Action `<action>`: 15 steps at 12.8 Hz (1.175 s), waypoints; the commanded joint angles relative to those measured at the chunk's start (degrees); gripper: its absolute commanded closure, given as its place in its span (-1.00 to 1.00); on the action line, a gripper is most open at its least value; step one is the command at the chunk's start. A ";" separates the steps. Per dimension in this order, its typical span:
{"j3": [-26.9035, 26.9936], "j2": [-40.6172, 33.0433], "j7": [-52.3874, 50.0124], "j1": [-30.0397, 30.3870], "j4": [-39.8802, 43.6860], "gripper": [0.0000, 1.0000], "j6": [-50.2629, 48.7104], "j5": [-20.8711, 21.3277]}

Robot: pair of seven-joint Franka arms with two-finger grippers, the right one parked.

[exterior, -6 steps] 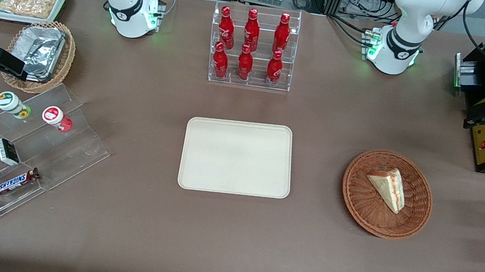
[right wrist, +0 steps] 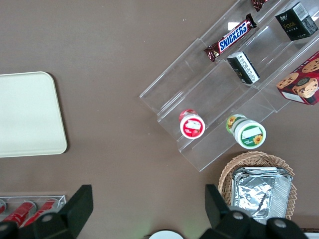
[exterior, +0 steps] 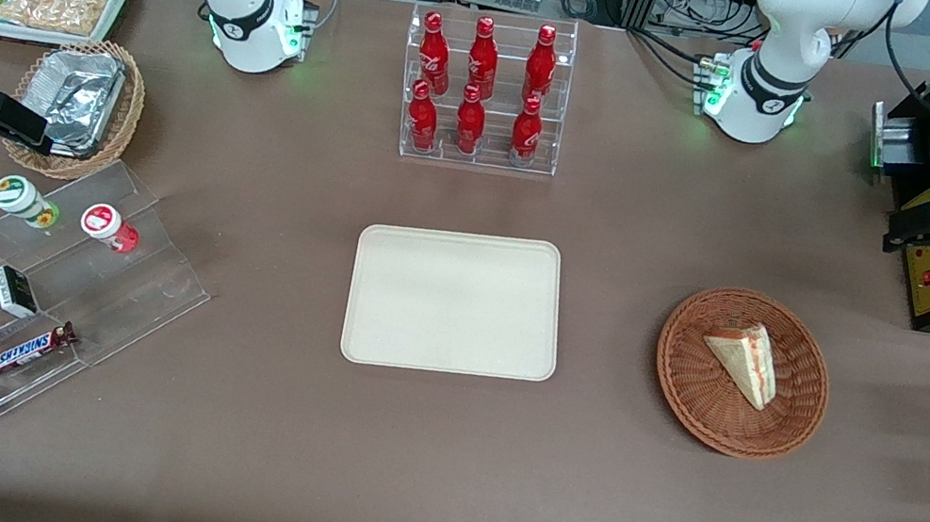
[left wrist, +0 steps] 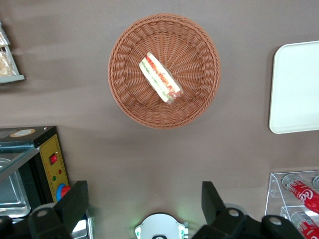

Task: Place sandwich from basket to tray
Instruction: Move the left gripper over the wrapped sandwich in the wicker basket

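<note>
sandwich: lying in basket, untouched
basket: on table, toward my working arm's end
tray: bare, beside basket, well apart
my gripper: fingers spread wide, high above table, holding nothing

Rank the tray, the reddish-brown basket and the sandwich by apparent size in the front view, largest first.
1. tray
2. basket
3. sandwich, lying in the basket

The claw is open, above the table, nowhere near the sandwich.
</note>
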 commanded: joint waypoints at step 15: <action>-0.16 6.32 -7.54 0.51 -27.21 -1.00 38.54 -0.19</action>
